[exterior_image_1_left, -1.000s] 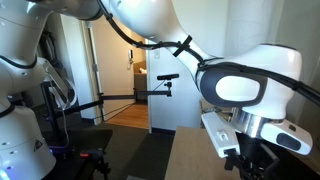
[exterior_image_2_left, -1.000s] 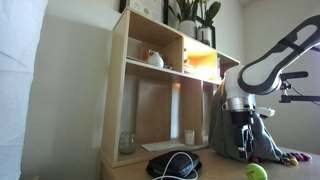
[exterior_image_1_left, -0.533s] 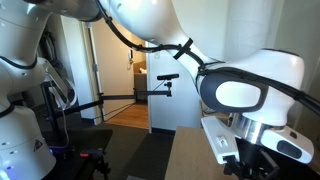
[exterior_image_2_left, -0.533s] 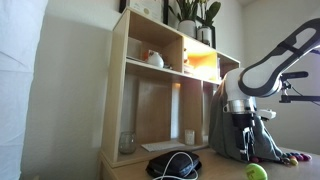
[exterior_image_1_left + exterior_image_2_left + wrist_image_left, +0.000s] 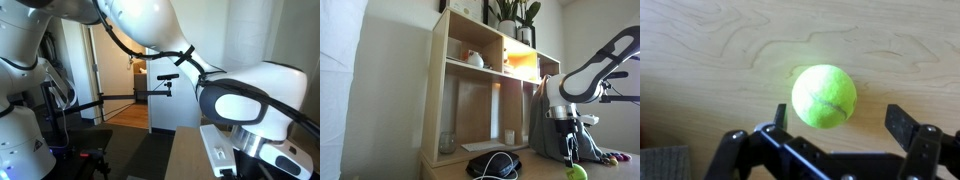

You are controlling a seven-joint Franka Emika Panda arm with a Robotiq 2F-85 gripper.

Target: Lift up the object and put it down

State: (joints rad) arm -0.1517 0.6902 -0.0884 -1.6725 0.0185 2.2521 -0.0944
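The object is a yellow-green tennis ball (image 5: 824,96) lying on the light wooden table (image 5: 710,60). In the wrist view my gripper (image 5: 840,121) hangs open over it. The ball sits between the fingers, close to the left finger (image 5: 779,115) and well apart from the right one (image 5: 903,126). Nothing is held. In an exterior view the ball (image 5: 577,172) rests at the table's right end, with the gripper (image 5: 570,152) pointing straight down just above it. Elsewhere the arm's white wrist (image 5: 250,110) fills the lower right of the frame and the ball is hidden.
A tall wooden shelf unit (image 5: 480,90) stands at the back with a glass jar (image 5: 447,143) on the lower shelf and plants (image 5: 515,14) on top. A white cable lies on a black pouch on the table. A grey bag (image 5: 544,130) stands behind the gripper. A camera on a stand (image 5: 166,80) is by the doorway.
The arm has come down and a little to the right toward the ball. The gripper has stayed open and the ball has not moved.
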